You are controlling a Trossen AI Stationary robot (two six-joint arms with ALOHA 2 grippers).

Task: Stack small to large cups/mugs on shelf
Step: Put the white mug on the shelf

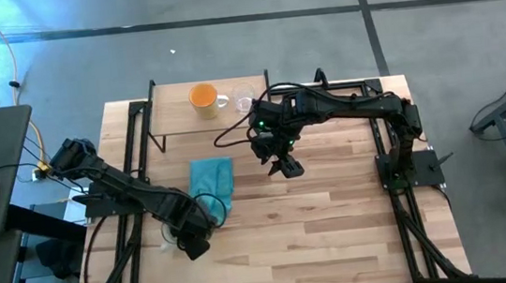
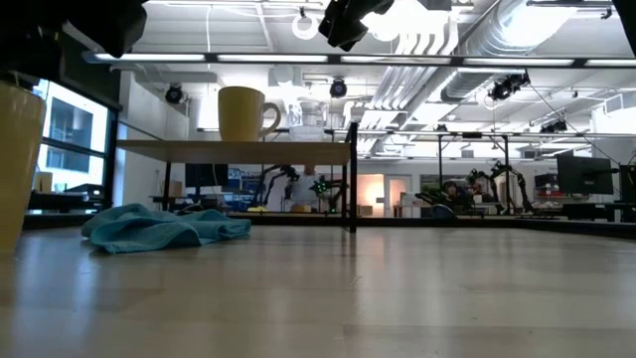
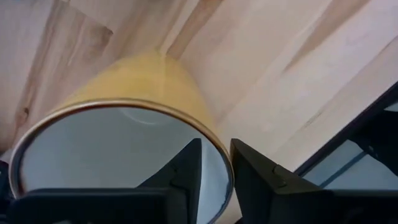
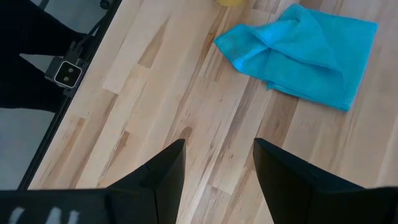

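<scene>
The yellow mug (image 3: 124, 143) is at the table's near left; my left gripper (image 3: 216, 149) comes at it from above and is part open around its rim. In the high view the left gripper (image 1: 193, 245) hides most of the mug. The orange mug (image 1: 203, 97) and the small clear glass cup (image 1: 244, 98) stand side by side on the shelf (image 1: 176, 121), the mug to the left. My right gripper (image 1: 286, 168) hangs open above the table's middle, right of the teal cloth (image 1: 212, 185), and touches nothing. My left gripper straddles the yellow mug's rim (image 3: 219, 163), one finger inside the mug and one outside, pointing down from above. The mug is roughly upright below the fingers. In the low view the mug (image 2: 18, 169) reaches down near the tabletop; whether it rests there I cannot tell.
The teal cloth (image 2: 159, 227) lies crumpled on the planks in front of the shelf (image 2: 229, 149), between the two grippers. Black frame rails run along the table's left and right sides. Bare planks lie to the right of and in front of the cloth.
</scene>
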